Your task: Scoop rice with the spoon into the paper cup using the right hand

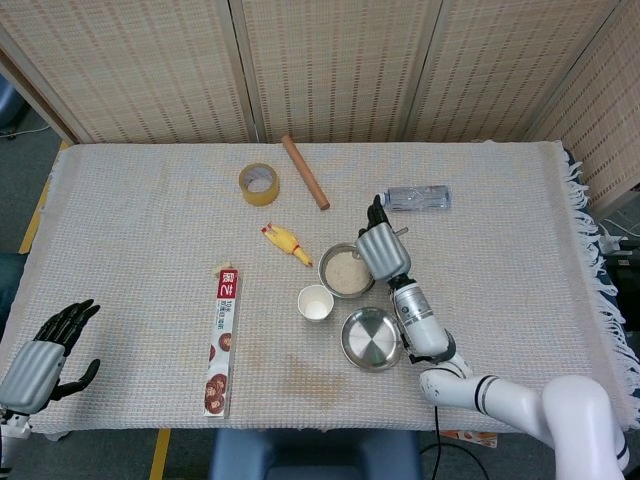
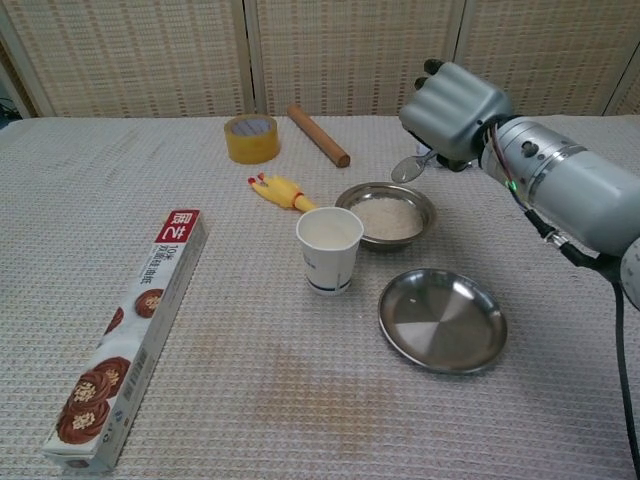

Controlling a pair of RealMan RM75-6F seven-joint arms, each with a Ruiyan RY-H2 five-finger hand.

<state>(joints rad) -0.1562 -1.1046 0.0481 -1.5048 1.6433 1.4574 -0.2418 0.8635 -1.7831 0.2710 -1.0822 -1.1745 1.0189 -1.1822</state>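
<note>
On the cloth before me I count one white paper cup [image 2: 329, 250], one steel bowl of rice [image 2: 387, 214], one empty steel plate [image 2: 442, 319], one metal spoon [image 2: 409, 168], one yellow tape roll [image 2: 250, 137], one wooden rolling pin [image 2: 318, 135], one yellow rubber chicken [image 2: 280, 190], one long red-and-white wrap box [image 2: 130, 334], and one clear plastic bottle [image 1: 414, 198].

We see a table [image 1: 120, 210] covered edge to edge by a pale woven cloth [image 1: 520, 250], whose fringe [image 1: 600, 270] hangs loose at three o'clock. Behind it, at twelve o'clock, stands a screen of woven reed panels [image 1: 330, 65] set in light wooden frames, folded so that its outer panel angles toward us at the right side. Grey floor [image 1: 25, 160] shows at nine o'clock, crossed by a strip of yellow tape [image 1: 32, 222]. The light is even and soft, with only faint shadows.
</note>
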